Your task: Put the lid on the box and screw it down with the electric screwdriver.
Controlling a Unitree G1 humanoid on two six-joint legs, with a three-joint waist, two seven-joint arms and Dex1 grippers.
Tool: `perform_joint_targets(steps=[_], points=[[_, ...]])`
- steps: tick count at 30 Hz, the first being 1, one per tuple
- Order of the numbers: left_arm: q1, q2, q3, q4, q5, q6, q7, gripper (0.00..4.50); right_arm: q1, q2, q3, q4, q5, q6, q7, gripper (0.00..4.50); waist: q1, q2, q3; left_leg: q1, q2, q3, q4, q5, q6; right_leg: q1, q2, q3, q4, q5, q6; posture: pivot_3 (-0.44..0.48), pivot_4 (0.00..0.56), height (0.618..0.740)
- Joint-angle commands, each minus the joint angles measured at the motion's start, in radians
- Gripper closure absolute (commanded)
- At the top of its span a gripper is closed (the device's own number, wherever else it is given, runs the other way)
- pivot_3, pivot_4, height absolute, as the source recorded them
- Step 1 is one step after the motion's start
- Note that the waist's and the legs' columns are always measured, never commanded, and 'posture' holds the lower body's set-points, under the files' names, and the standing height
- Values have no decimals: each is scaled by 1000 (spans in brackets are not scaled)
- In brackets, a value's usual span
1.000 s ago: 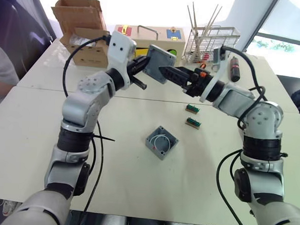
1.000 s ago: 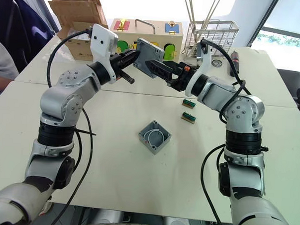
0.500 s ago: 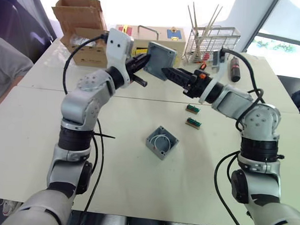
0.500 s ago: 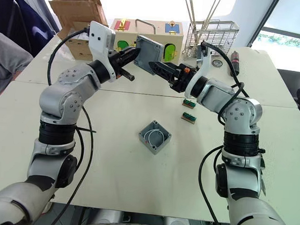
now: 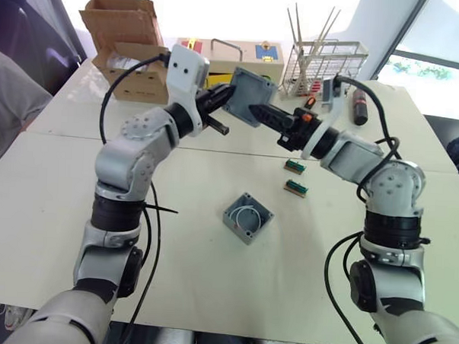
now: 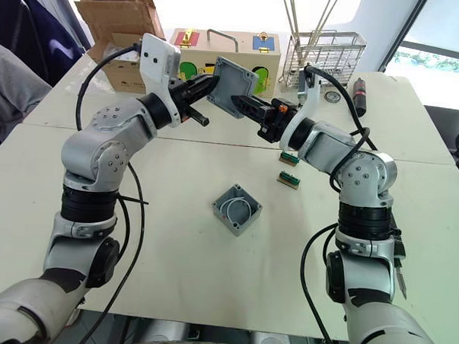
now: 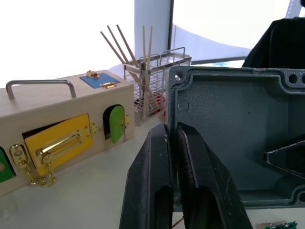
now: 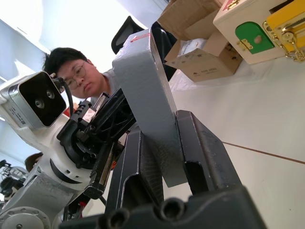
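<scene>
The grey lid [image 5: 252,93] hangs in the air over the far middle of the table, tilted on edge, its hollow inside [image 7: 228,143] facing my left wrist. My left gripper [image 5: 227,96] pinches the lid's left wall between nearly closed fingers [image 7: 152,181]. My right gripper [image 5: 255,110] comes in from the right and is shut on the lid's right edge. The open grey box [image 5: 248,218], with white wires inside, lies on the table below and nearer to me. The electric screwdriver is partly hidden behind my right arm.
A wooden box with coloured doors [image 5: 227,58], a cardboard carton [image 5: 129,38] and a wire rack of sticks [image 5: 325,66] line the far edge. A dark cylinder with a reddish mark [image 5: 360,105] lies far right. Two green connectors [image 5: 294,176] sit right of the box. A person [image 8: 71,71] sits at the left.
My right gripper has closed from wide open onto the lid's right edge. The left gripper still holds the lid at about the same spot.
</scene>
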Motion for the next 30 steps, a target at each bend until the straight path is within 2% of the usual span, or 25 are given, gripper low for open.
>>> perform_joint_targets(steps=[1,4,6,9,12,14,16,18,24,30], points=[[-4,12,39,1,-11,-11,-3,2456,-6,-15,-18,-83,-25,-58,41,4287,1,0,0,0,0,0,0,0,0,0,0,0,0,0,0,0,150,740],[-9,31,108,21,-54,10,-5,915,23,-55,14,-140,-143,-150,74,4287,0,0,0,0,0,0,0,0,0,0,0,0,0,0,0,0,150,740],[-5,80,188,40,-138,81,-45,63,94,-141,75,-210,-300,-270,132,4287,2,0,0,0,0,0,0,0,0,0,0,0,0,0,0,0,150,740],[12,161,265,62,-245,183,-110,63,219,-262,173,-278,-543,-504,223,4287,0,0,0,0,0,0,-1,0,0,0,0,0,-2,0,0,0,150,740],[38,229,295,62,-338,282,-184,63,328,-332,239,-282,-784,-817,265,4287,-1,0,0,0,0,0,-1,0,0,0,1,0,-6,0,0,0,150,740],[65,255,295,48,-364,300,-226,63,387,-389,283,-250,-995,-1100,255,4287,2,0,0,0,1,1,-1,0,0,2,1,0,-10,0,0,0,150,740],[89,286,259,52,-384,336,-288,63,457,-445,315,-198,-1213,-1390,187,4287,4,0,0,0,1,1,-1,0,0,2,1,0,-11,0,1,0,150,740],[104,298,207,43,-401,362,-343,63,505,-466,332,-144,-1370,-1566,108,4287,6,0,0,0,1,0,0,0,-1,4,1,0,-12,0,1,0,150,740],[118,262,111,13,-415,384,-381,63,578,-439,334,-40,-1599,-1737,-42,4287,4,0,0,2,1,0,1,1,-1,7,1,0,-13,0,1,0,150,740],[140,234,-14,-3,-374,348,-417,63,574,-393,333,11,-1753,-1726,-144,4287,2,0,0,3,2,0,0,1,-1,8,2,0,-13,0,1,0,150,740]])
